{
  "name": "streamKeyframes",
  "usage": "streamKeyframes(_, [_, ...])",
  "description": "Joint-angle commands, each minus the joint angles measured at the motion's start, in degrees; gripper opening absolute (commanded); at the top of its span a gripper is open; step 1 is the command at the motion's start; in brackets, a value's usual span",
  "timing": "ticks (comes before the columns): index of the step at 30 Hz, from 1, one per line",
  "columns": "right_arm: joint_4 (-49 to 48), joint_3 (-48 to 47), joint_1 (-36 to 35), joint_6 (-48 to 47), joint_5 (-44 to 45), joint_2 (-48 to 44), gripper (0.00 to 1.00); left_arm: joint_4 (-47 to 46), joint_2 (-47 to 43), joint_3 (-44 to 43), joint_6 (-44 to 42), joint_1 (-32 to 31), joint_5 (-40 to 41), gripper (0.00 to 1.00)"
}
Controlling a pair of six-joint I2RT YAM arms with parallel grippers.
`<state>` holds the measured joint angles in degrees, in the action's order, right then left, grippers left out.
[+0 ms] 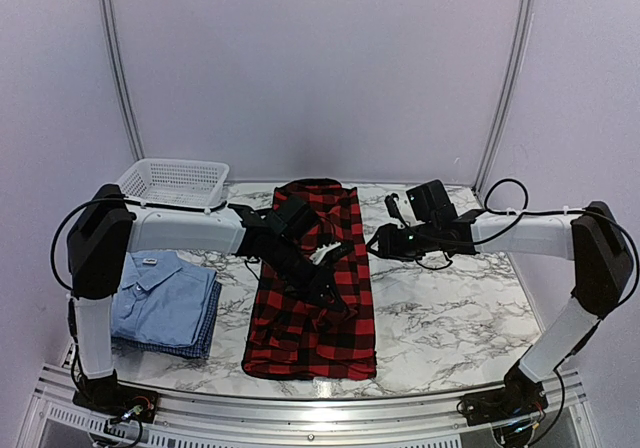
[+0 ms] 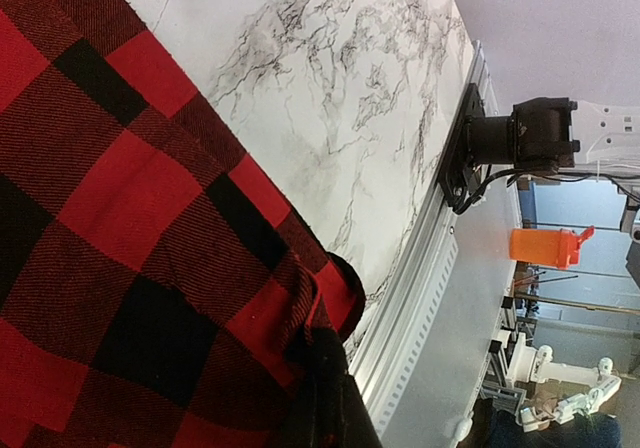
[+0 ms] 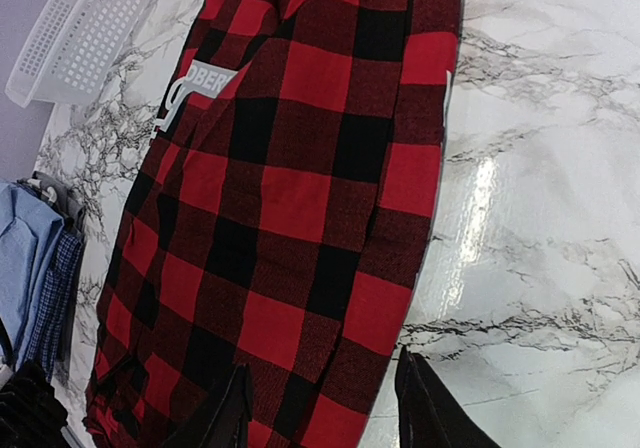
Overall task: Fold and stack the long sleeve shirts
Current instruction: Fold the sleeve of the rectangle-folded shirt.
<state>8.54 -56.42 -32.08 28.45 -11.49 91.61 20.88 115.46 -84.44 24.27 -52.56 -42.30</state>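
The red-and-black plaid shirt (image 1: 310,318) lies in a long folded strip on the marble table, white lettering (image 3: 195,88) showing near its far end. My left gripper (image 1: 333,300) reaches over the shirt's middle and is shut on a pinched fold of plaid cloth (image 2: 310,318); its dark fingers (image 2: 340,408) show at the bottom of the left wrist view. My right gripper (image 1: 380,242) hovers open beside the shirt's right edge (image 3: 400,218), nothing between its fingertips (image 3: 425,408). At the left lies the folded light blue collared shirt (image 1: 160,288), stacked on the blue checked one (image 1: 203,340).
A white mesh basket (image 1: 175,181) stands at the back left. A metal rail (image 1: 300,408) runs along the table's near edge. Bare marble (image 1: 450,308) lies to the right of the plaid shirt. The right arm's base (image 2: 520,138) is at the rail.
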Motion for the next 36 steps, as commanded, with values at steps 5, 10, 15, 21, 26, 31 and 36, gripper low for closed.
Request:
streamKeyframes(5, [-1.33, -0.04, 0.43, -0.26, -0.03, -0.21, 0.45, 0.30, -1.05, 0.10, -1.58, -0.93, -0.80, 0.03])
streamKeyframes(10, [-1.32, 0.17, 0.48, -0.24, -0.03, -0.24, 0.45, 0.23, -0.34, 0.19, -1.78, -1.57, -1.02, 0.03])
streamKeyframes(15, [-1.50, 0.35, 0.43, -0.21, -0.33, -0.04, 0.45, 0.20, -0.15, 0.79, -1.96, -1.80, -1.11, 0.03])
streamKeyframes(21, [-1.77, 0.52, 0.43, -0.06, -0.64, 0.15, 0.45, -0.10, 0.43, 0.54, -1.79, -2.11, -0.57, 0.12])
streamKeyframes(26, [-1.73, 0.48, 0.44, -0.22, -0.64, 0.28, 0.45, -0.23, -0.49, 0.73, -1.98, -2.23, 1.79, 0.40])
streamKeyframes(31, [-2.30, -0.70, 0.43, -0.37, -0.76, 1.09, 0.45, -0.39, -2.68, 1.09, -0.75, -1.21, 7.50, 0.54])
streamKeyframes(36, [-4.88, -4.29, 0.43, -0.71, -2.05, 4.16, 0.44, -2.87, -4.47, 2.61, 2.94, 2.88, 12.13, 0.53])
